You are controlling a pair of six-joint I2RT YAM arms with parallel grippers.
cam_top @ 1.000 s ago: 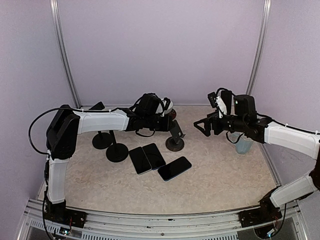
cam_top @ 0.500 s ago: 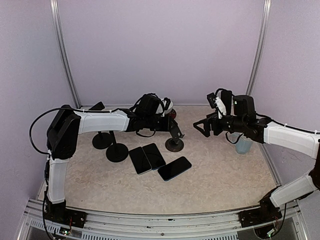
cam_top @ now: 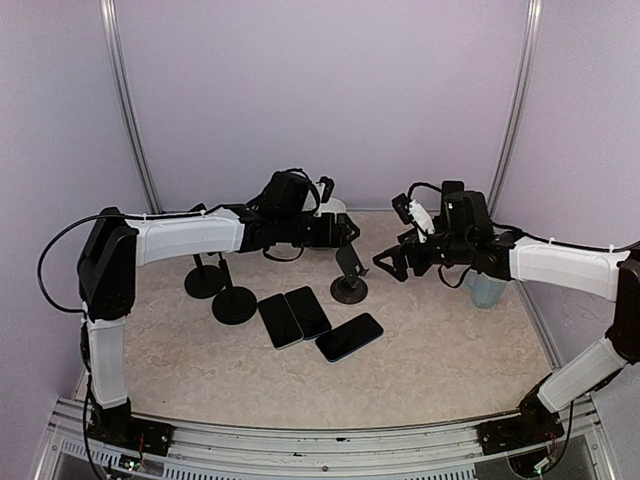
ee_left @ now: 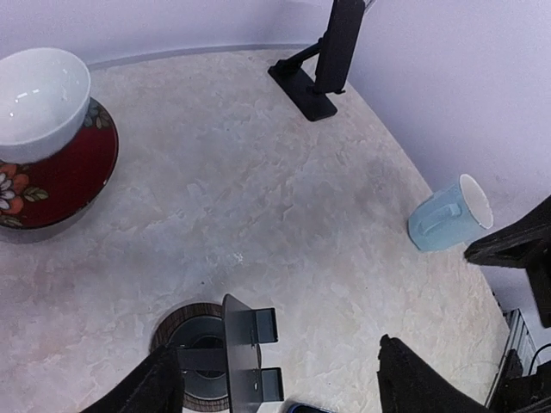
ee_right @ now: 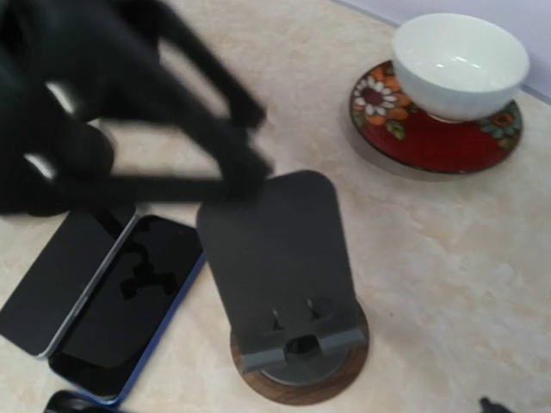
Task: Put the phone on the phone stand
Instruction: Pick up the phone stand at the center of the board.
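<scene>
Left fingers (ee_left: 155, 391) let go and stand open, leaving the stand (cam_top: 350, 272) free — right fingers (cam_top: 388, 264), open too, near it from 3 o'clock — phones (cam_top: 308, 312) lie flat on the worktop (cam_top: 440, 370) at its 7 o'clock.

Plenty was spread over the mottled beige table (cam_top: 440, 370). Three phones lay flat mid-table, the left phone (cam_top: 280, 320) and middle phone (cam_top: 308, 311) touching side by side, the right phone (cam_top: 349, 337) just beside them, angled. Behind them the phone stand (cam_top: 350, 278) stood on its round base. Two black round-foot stands (cam_top: 234, 305) sat left, a red floral plate (ee_left: 60, 185) at the back and a light blue mug (cam_top: 487, 290) far right.
</scene>
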